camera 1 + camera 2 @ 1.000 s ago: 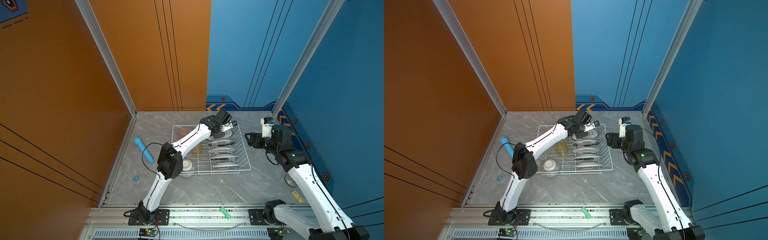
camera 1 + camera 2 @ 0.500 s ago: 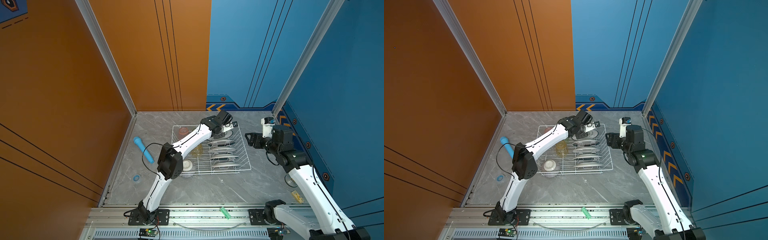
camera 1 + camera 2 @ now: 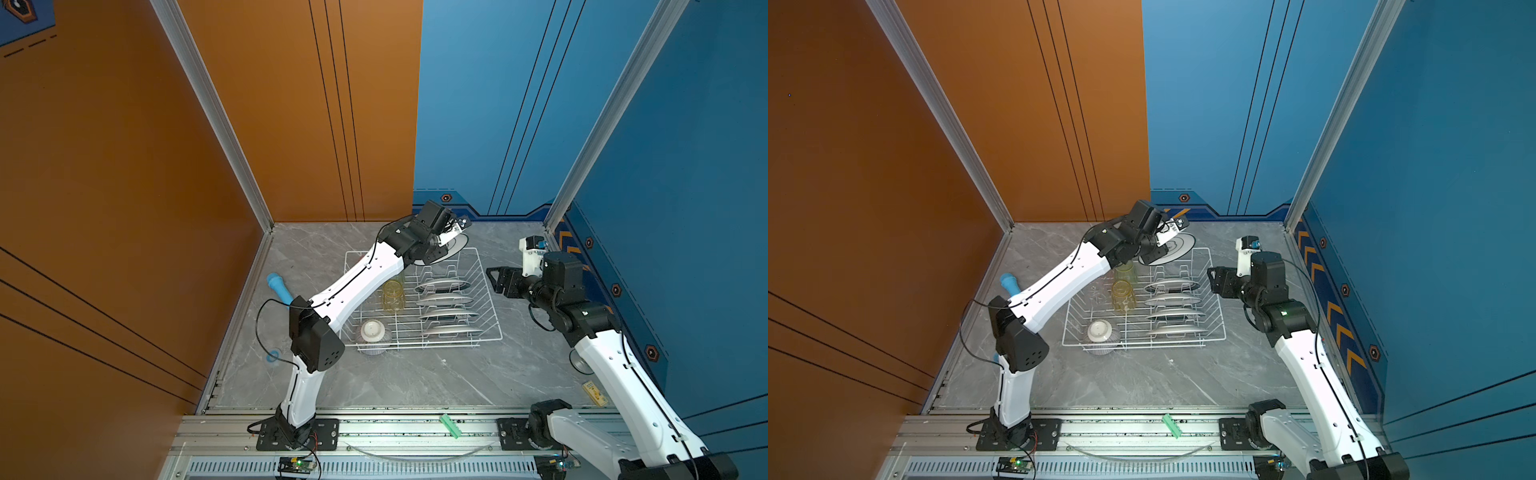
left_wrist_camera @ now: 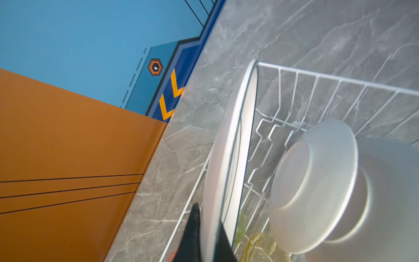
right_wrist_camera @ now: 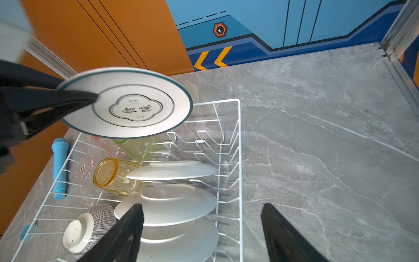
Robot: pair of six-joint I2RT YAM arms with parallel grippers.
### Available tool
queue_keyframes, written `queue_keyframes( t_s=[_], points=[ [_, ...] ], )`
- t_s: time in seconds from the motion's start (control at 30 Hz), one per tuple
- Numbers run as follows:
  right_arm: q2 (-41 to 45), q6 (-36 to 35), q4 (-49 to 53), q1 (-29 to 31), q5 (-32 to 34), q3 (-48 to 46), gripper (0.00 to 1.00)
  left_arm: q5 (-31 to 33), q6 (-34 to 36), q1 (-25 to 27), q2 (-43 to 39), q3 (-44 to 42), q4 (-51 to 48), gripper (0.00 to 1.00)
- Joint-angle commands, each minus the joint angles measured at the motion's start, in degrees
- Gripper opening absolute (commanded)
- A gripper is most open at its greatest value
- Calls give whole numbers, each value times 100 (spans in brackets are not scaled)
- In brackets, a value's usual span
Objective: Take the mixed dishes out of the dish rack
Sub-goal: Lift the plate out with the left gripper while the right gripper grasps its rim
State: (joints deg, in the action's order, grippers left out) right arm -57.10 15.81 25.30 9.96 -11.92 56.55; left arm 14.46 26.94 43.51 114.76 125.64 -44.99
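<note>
Left gripper point(image 5: 90, 99) clamps the plate point(image 5: 136, 108) by its rim above the dish rack point(image 5: 238, 118); we judge it rigid, slippery, breakable.

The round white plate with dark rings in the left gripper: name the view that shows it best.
The right wrist view: the plate faces the camera, rings and central characters clear, left gripper pinching its rim. Both top views show the plate small, partly behind that gripper. The left wrist view shows the plate edge-on.
</note>
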Motion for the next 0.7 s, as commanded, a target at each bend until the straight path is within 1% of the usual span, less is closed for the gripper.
queue_keyframes(
  t_s=[0.0, 0.07, 0.17, 0.27, 0.33, 0.4, 0.47, 0.53, 0.67],
  points=[
    [24, 253, -331, -131, -516, -154, 78, -727, -967, -340, -632, 16, 175, 0],
    [25, 478, -626, -298, -1066, -303, 77, -1573, -1603, -593, -911, -115, 200, 0],
    [37, 907, -1324, -571, -2078, -634, 75, -2536, -2324, -858, -1304, -614, 448, 0],
    [23, 1527, -2348, -785, -3067, -1057, 74, -3487, -3092, -1093, -1732, -1533, 1161, 0],
    [-7, 1951, -3009, -828, -3521, -1287, 75, -4083, -3684, -1248, -2001, -2257, 1857, 0],
    [-59, 2314, -3590, -806, -3838, -1453, 74, -4546, -4253, -1348, -2220, -2958, 2635, 0],
    [-112, 2553, -3932, -794, -3982, -1548, 75, -4876, -4740, -1401, -2387, -3540, 3343, 0],
    [-150, 2580, -3981, -771, -4015, -1584, 75, -4986, -5139, -1384, -2517, -4004, 4037, 0],
    [-211, 2587, -3994, -766, -3924, -1638, 75, -5271, -5715, -1389, -2553, -4526, 4944, 0]
  ],
)
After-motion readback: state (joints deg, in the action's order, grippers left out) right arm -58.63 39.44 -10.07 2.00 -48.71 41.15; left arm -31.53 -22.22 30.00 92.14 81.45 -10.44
